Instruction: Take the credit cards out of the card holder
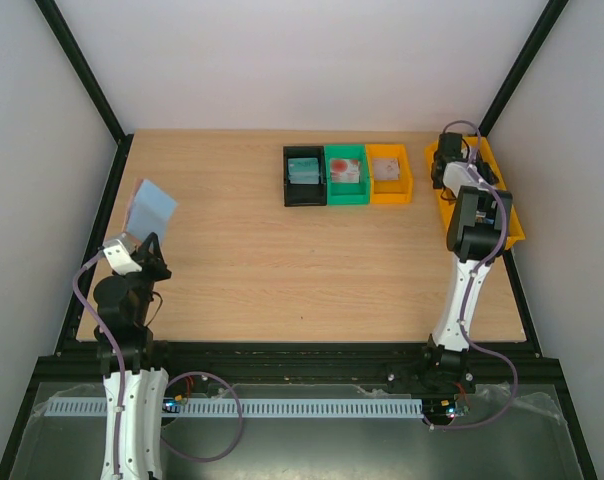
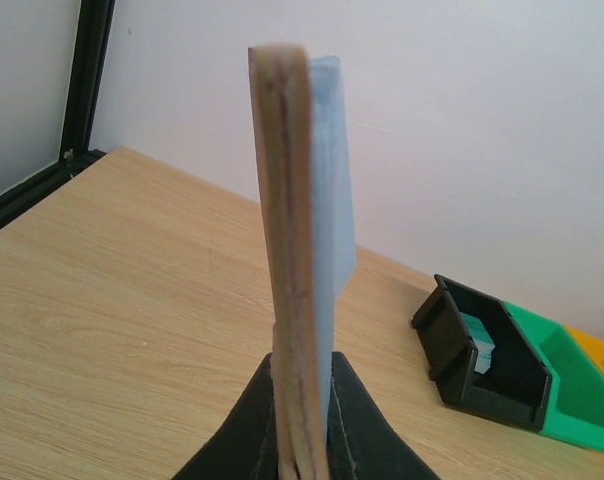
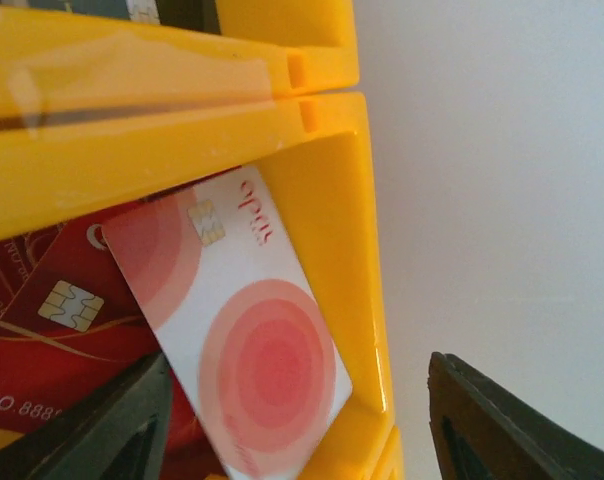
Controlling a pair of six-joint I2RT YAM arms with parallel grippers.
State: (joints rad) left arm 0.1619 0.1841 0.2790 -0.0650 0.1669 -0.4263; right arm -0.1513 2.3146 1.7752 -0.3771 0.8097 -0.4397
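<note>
Card holder (image 1: 152, 207) is off the table (image 1: 282, 280), clamped in the left gripper (image 1: 142, 250) near the left edge of the work area. In the left wrist view the holder stands upright and edge-on. Its tan outer layer (image 2: 282, 250) faces left, and the blue-grey lining (image 2: 330, 180) projects to the right of it. Both black fingers (image 2: 247, 430) are pressed against the lower end of the holder. The black frame rail (image 1: 107, 215) runs close beside this arm on its left, while bare tabletop extends to its right.

Three small bins sit side by side at the far centre of the table: a black bin (image 1: 304, 190), a green bin (image 1: 346, 192) and an orange bin (image 1: 390, 190). The black bin holds a teal card (image 1: 304, 168).

The right gripper (image 3: 294, 400) hangs over the yellow tray (image 1: 517, 228) at the right edge of the table. Its jaws are spread wide and grip nothing. Inside the tray, a white-and-pink card (image 3: 247, 340) lies tilted with one long edge against the tray wall (image 3: 357, 250). It overlaps a red card (image 3: 52, 340) beneath it. The lower corner of the white-and-pink card lies between the two dark fingers (image 3: 102, 430). I cannot tell whether it touches them. The side wall of the enclosure stands just beyond the tray.
</note>
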